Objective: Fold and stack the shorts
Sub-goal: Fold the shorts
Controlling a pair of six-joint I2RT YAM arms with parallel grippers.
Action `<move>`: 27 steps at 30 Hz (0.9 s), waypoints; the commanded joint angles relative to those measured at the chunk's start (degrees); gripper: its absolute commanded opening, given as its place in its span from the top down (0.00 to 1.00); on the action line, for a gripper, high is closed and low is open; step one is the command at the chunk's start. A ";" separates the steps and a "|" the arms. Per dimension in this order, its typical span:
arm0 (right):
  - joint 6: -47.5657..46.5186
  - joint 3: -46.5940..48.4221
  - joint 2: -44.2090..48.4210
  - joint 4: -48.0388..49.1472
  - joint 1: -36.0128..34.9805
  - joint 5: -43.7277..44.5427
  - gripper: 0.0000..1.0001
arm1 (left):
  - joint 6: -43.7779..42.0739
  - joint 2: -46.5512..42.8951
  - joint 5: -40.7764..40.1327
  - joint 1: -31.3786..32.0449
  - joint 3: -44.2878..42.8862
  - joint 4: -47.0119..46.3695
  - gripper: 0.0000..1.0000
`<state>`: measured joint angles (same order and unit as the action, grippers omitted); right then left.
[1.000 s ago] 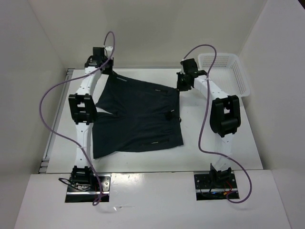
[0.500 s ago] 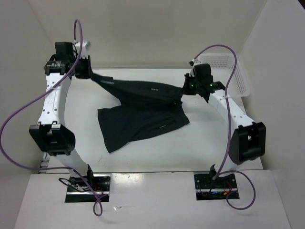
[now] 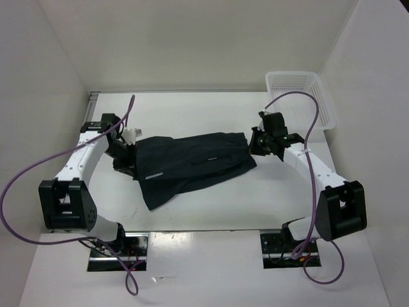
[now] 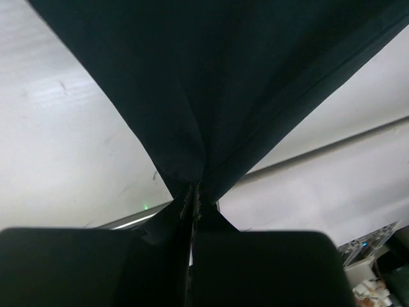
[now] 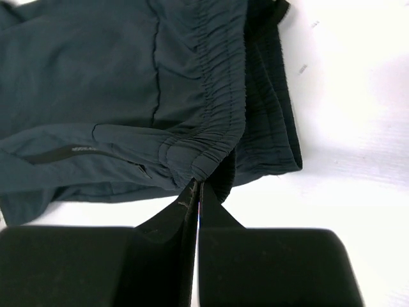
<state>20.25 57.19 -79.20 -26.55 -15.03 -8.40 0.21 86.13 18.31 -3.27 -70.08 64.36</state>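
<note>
The left gripper point(image 4: 193, 192) is pinching fully shut on a gathered edge of the shorts point(image 3: 192, 161). The right gripper point(image 5: 198, 187) is clamping the ruched waistband the same way (no gap showing between its fingers). Both arms are reaching low over the tabletop point(image 3: 192, 112), elbows bent outward. The shorts are held up, stretched between them, left of the basket point(image 3: 327, 107) and nearer the arm bases than it.

1. Open table point(image 3: 192, 112) behind shorts point(image 3: 192, 160); open strip along near edge too.
2. Basket point(image 3: 300, 96) filling far right corner, near right gripper point(image 3: 254, 142).
3. Left wall point(image 3: 38, 96) near left gripper point(image 3: 131, 153); tight passage there.
4. Shorts stretched between both grippers, barring the middle from left to right.
</note>
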 commanded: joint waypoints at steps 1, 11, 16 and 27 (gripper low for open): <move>2.76 -1.55 3.09 -0.96 -0.44 4.00 1.00 | -0.21 -5.53 -0.02 2.29 3.54 3.05 1.00; 5.85 -4.46 3.97 -3.33 -0.44 10.50 0.72 | -0.21 -5.63 -0.02 10.46 9.26 7.26 0.79; 8.49 -2.53 6.59 -6.94 0.08 19.28 0.27 | -0.21 -7.72 -0.55 14.78 8.74 9.38 0.65; 10.34 2.92 0.76 3.08 -3.51 10.34 0.68 | -0.21 0.61 -13.99 16.36 8.03 -11.17 0.62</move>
<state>29.58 56.84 -71.46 -28.36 -15.57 4.64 0.21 82.89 10.07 13.02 -61.41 63.18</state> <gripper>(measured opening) 0.368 0.376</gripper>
